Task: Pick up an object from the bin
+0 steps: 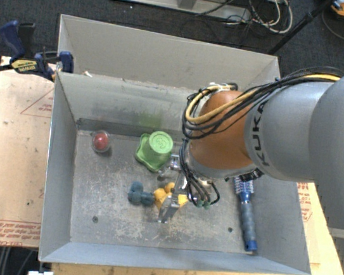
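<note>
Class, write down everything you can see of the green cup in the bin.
The green cup looks like lime plastic: round, with a ringed circular end facing up towards the camera. It seems tilted and rests on the floor of the bin, mid-bin near the back wall. A red ball lies apart to its left. Its right edge meets the gripper's metal parts; whether they touch cannot be told.

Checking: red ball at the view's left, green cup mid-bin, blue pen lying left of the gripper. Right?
No. In the camera view the blue pen lies to the right of the gripper; red ball and green cup are as stated.
</note>
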Tool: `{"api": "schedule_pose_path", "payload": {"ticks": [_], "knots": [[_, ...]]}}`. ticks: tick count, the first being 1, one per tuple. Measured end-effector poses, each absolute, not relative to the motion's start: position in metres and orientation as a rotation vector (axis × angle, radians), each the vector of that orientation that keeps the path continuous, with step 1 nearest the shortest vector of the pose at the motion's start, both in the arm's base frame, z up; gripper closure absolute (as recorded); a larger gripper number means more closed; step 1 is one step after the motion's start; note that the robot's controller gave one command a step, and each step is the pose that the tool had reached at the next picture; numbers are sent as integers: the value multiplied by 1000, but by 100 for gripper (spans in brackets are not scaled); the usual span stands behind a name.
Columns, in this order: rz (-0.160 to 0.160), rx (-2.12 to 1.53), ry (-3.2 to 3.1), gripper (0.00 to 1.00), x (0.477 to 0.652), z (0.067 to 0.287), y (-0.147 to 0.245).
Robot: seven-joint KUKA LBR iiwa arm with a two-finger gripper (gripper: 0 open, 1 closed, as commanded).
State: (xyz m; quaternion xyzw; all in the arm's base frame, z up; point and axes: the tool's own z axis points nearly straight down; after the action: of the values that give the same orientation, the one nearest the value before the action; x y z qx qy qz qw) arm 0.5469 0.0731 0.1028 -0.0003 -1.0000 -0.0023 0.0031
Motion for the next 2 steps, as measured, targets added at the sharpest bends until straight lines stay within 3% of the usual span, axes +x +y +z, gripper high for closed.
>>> {"api": "schedule_pose_path", "payload": {"ticks": [1, 2], "knots": [[-11, 381, -3125, 0, 560, 76, 44], [-8, 386, -3131, 100, 562, 78, 43]]}}
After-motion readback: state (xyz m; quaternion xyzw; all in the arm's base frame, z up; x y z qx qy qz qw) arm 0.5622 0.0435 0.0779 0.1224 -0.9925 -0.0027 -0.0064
